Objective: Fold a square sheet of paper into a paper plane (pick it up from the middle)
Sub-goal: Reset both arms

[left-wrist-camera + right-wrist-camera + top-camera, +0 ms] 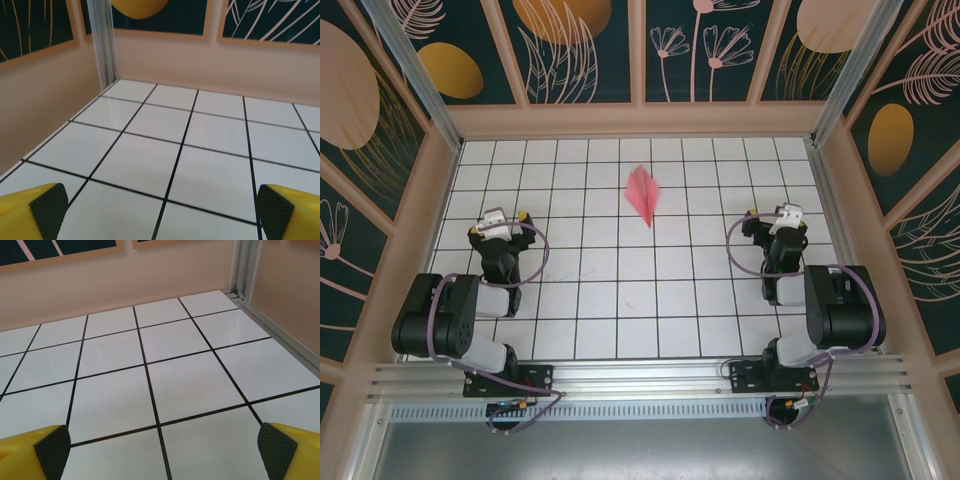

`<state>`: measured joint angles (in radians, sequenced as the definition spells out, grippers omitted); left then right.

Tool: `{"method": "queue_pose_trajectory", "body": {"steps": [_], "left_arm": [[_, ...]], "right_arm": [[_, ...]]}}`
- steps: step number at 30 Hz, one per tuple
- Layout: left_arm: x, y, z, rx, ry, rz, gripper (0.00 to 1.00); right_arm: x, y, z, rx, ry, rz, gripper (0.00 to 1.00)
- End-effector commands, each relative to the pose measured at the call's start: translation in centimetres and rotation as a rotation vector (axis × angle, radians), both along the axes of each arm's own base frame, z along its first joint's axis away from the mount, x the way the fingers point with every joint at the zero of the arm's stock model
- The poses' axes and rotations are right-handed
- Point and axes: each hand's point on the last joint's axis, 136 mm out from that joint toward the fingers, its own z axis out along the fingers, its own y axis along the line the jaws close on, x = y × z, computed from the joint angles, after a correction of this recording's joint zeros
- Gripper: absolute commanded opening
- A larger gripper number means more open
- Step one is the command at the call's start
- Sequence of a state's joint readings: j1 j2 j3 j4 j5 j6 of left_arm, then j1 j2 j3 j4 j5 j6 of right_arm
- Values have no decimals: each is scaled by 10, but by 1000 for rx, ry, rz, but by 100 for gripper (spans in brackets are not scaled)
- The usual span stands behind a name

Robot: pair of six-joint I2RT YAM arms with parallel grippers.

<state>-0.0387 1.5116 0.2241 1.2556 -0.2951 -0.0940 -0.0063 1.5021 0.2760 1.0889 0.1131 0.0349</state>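
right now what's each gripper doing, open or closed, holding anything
Left gripper: open, holding nothing.
Right gripper: open, holding nothing.

On table [620, 290]: paper plane [643, 194] far centre; left gripper [500, 222], right gripper [772, 215] flanking, nearer.

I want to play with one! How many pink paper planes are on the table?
1. The paper plane lies alone on the tiled table, in the far middle. Nothing looks hidden.
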Motion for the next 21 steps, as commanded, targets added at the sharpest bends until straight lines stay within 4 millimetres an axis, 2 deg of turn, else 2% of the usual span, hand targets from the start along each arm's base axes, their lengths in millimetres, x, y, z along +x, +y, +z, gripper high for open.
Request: {"method": "queue_pose_trajectory", "body": {"steps": [1, 10, 16, 21], "left_arm": [[-3, -2, 13, -6, -85, -18, 99], [-5, 4, 14, -11, -91, 15, 99], [-6, -1, 14, -3, -96, -15, 99], [-2, 2, 13, -7, -81, 3, 98]], "right_arm": [[-2, 6, 10, -4, -73, 52, 99], [-4, 8, 8, -1, -77, 66, 99], [-3, 7, 9, -1, -79, 65, 99], [-4, 7, 8, -1, -78, 65, 99]]}}
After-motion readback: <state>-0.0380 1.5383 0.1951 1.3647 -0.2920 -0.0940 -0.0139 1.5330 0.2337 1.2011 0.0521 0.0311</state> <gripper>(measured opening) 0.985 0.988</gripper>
